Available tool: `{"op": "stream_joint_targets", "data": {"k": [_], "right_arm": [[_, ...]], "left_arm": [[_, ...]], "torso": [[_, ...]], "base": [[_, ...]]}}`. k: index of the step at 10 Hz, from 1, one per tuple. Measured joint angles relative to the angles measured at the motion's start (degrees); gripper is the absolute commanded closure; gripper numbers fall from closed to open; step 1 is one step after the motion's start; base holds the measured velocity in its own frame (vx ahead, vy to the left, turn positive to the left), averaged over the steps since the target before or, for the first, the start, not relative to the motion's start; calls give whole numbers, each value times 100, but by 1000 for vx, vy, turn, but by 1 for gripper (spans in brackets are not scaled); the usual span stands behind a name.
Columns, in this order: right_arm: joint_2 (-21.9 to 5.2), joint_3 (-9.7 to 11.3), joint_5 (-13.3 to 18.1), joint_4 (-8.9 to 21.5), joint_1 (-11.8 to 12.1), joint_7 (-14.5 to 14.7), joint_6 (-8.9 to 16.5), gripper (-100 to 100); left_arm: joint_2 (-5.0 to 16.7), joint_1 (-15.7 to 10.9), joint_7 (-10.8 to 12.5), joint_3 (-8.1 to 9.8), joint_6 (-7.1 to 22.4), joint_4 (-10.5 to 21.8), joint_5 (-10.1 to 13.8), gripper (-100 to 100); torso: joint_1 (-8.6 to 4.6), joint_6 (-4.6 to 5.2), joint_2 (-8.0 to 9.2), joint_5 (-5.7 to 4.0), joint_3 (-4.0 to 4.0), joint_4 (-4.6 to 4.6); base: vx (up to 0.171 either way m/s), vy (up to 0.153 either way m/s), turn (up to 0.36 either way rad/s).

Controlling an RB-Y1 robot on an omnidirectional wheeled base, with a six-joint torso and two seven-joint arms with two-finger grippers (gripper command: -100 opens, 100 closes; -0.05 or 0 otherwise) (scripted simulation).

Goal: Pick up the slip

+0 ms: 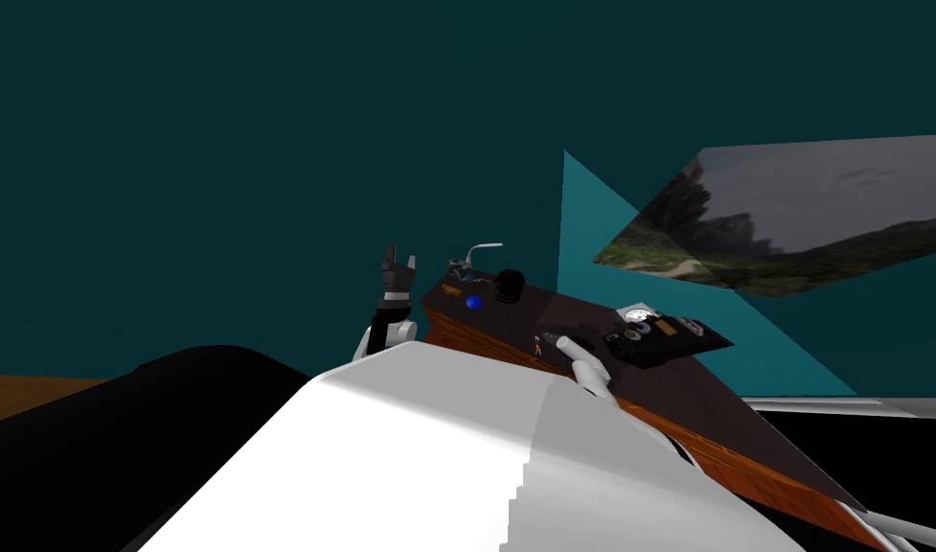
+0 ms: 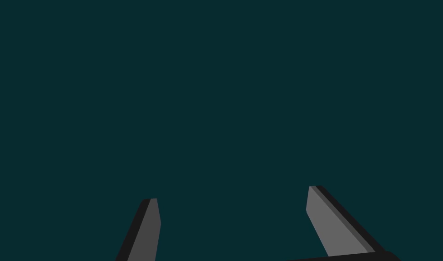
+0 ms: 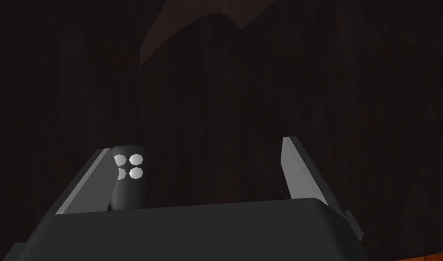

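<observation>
Wide-open right gripper (image 3: 195, 145) reaches low over the desk (image 1: 571, 311); the slip (image 1: 537, 343) is not held.
I cannot tell where the slip is. I judge it light, thin and limp, so pinch one edge. A dark cylinder (image 3: 127, 181) stands against one finger. The left gripper (image 1: 400, 257) is raised at 9 o'clock of the desk, also wide.

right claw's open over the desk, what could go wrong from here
The small dark grey rounded object with four white dots lies close by one finger of the open right claw, not midway, so closing may shove it aside.
The claw seems close over the dark brown desk top; going lower may scrape it.
Whether that object is the slip, I cannot tell.
</observation>
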Motion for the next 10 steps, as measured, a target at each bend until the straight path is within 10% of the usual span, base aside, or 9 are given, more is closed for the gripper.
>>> {"op": "stream_joint_targets", "data": {"k": [10], "right_arm": [[-309,-392,-196,1362,-569,-848,952,-100]], "left_arm": [[0,0,0,0,0,0,0,0]], "torso": [[-2,0,2,0,1,1]], "base": [[16,17,11]]}}
